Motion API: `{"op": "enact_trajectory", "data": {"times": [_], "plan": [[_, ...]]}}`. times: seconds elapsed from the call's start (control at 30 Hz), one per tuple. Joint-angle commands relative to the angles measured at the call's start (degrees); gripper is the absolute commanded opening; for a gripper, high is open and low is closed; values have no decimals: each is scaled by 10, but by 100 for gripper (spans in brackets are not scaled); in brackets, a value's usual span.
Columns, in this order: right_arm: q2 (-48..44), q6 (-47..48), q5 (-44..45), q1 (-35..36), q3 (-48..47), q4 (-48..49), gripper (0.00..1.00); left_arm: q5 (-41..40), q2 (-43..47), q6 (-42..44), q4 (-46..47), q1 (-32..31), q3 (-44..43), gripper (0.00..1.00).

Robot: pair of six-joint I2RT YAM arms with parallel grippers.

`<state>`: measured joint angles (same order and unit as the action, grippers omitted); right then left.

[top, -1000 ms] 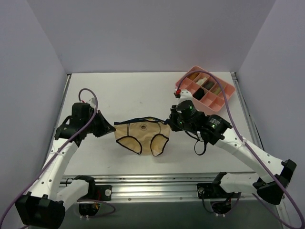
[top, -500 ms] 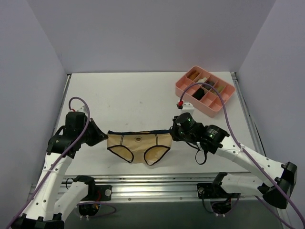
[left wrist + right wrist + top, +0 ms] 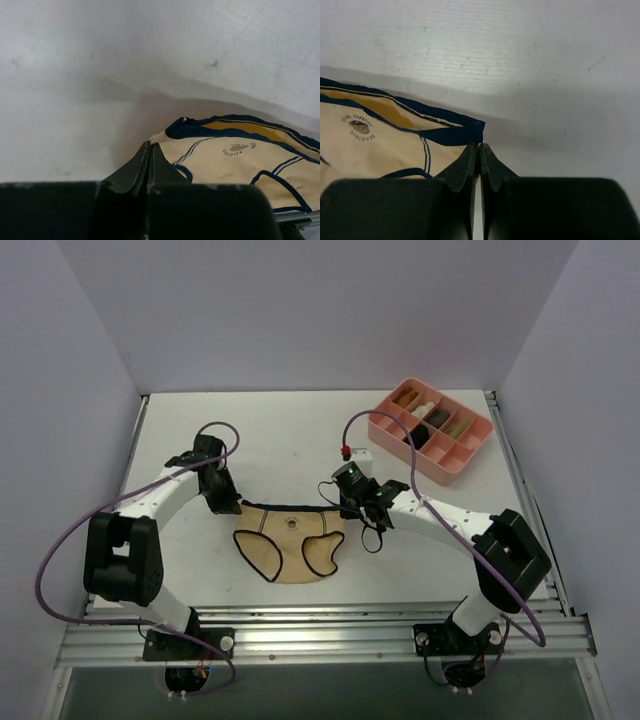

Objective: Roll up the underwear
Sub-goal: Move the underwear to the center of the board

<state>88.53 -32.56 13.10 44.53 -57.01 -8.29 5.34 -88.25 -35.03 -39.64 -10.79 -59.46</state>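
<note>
Bright, even overhead light; soft shadow beside the underwear [image 3: 235, 160]; near fingers [image 3: 127, 175] blurred.

I count: underwear [image 3: 290, 545], one. My grippers, two: left gripper [image 3: 236, 507], right gripper [image 3: 343, 508]. Tray [image 3: 471, 452], one. Cloths [image 3: 419, 438] in tray, several; exact number unclear.

A: Top view: the tips of the left gripper [image 3: 233, 506] and right gripper [image 3: 344, 508] are too small to make out, and so is their hold on the underwear [image 3: 290, 545].
B: Wrist views: each waistband corner vanishes between pressed-together fingers. The left wrist view cuts the garment off at the right edge, the right wrist view at the left edge. Gripper bodies are a dark blur along the bottom.
A: Pink tray [image 3: 472, 452]?
B: Its contents are too small to name. The print on the cloth is only partly readable.
</note>
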Motion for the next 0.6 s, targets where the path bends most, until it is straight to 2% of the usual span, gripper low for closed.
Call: {"op": "enact_trajectory", "data": {"times": [0.0, 0.07, 0.13, 0.23, 0.27, 0.3, 0.4, 0.53, 0.57], "plan": [[38, 21, 2, -39, -52, 47, 0, 6, -101, 43, 67, 7, -106, 2], [69, 18, 0, -58, -64, 45, 0, 29, -179, 51, 63, 8, -177, 3], [92, 11, 3, -66, -76, 40, 0, 63, -212, 58, 67, 4, -219, 6], [102, 0, 12, -83, -72, 35, 0, 84, -235, 63, 81, -3, -272, 23], [102, -3, 10, -88, -68, 34, 4, 85, -235, 63, 76, -4, -287, 40], [103, -7, 10, -96, -64, 32, 6, 84, -235, 64, 71, -5, -290, 46], [99, -15, -2, -102, -42, 35, 13, 82, -212, 71, 53, -15, -273, 53], [93, -19, -24, -109, -21, 44, 26, 73, -151, 69, 55, -52, -200, 54], [94, -19, -33, -109, -20, 43, 28, 68, -127, 66, 55, -77, -184, 54]]}}
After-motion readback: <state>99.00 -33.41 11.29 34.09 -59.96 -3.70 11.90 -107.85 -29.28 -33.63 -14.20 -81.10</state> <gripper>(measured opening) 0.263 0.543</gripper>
